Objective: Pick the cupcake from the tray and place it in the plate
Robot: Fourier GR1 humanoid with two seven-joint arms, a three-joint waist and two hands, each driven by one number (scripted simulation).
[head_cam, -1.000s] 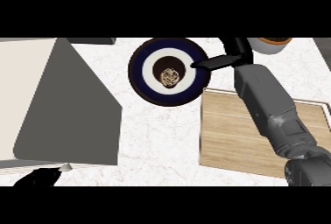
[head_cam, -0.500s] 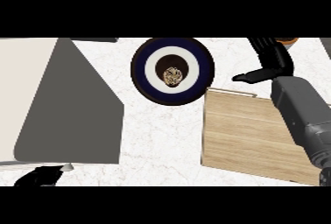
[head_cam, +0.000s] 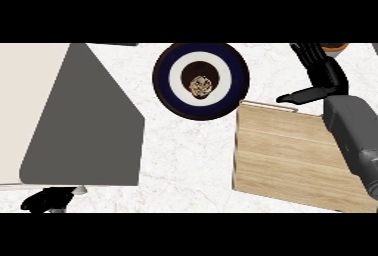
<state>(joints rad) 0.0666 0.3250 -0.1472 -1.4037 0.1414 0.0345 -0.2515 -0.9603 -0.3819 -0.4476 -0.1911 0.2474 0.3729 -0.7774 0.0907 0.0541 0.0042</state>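
Observation:
A cupcake [head_cam: 201, 85] with a dark wrapper and pale swirled top sits in the middle of a round plate [head_cam: 171, 60] with a dark blue rim and white ring. My right hand [head_cam: 323, 75] hangs to the right of the plate, above the far edge of a wooden tray [head_cam: 291, 155]; its fingers are straight and its thumb sticks out to the left, holding nothing. My left hand [head_cam: 48, 200] shows only as a dark shape at the lower left edge.
A large grey and cream block [head_cam: 66, 120] fills the left side. An orange object [head_cam: 336, 46] peeks in at the top right, behind my right hand. White marble counter [head_cam: 184, 160] lies between the block and the tray.
My right hand has drawn back to the right, away from the plate, with its fingers straightening. The cupcake stays on the plate. The left hand has moved slightly.

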